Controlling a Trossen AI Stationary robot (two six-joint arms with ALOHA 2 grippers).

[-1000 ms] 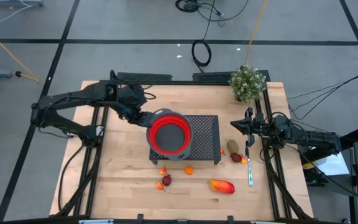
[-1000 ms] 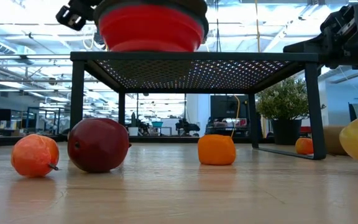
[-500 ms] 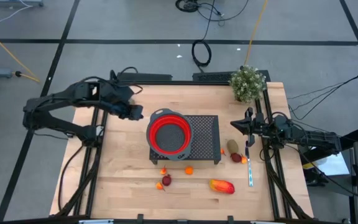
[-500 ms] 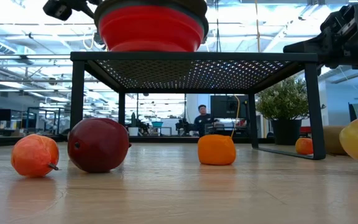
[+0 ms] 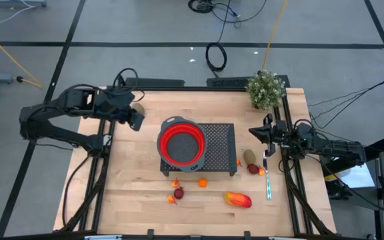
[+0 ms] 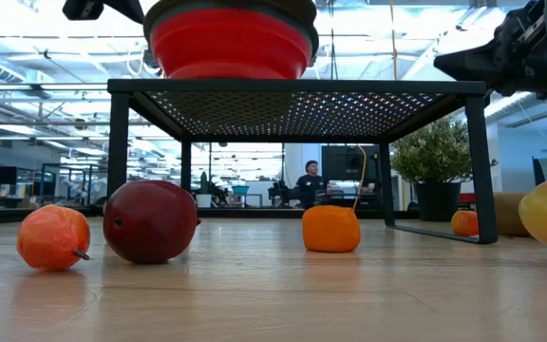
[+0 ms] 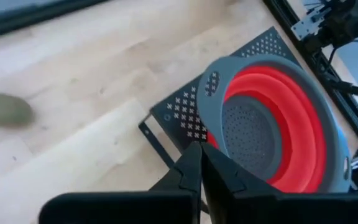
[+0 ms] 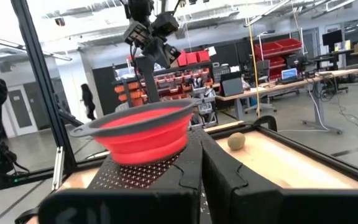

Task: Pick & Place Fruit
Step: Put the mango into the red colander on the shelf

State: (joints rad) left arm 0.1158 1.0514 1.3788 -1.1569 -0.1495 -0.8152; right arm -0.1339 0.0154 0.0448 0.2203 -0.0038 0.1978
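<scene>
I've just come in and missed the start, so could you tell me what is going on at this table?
Neither arm holds anything. The left hand, shut, hovers at the table's back left, beside the red collapsible colander on the black perforated metal stand. The right hand, also shut, waits near the right edge. The small toy fruit pieces lie on the wooden table, none in the colander.

A red colander (image 5: 181, 145) sits on a black perforated rack (image 5: 217, 148), a potted plant (image 5: 266, 89) at the table's corner.
</scene>
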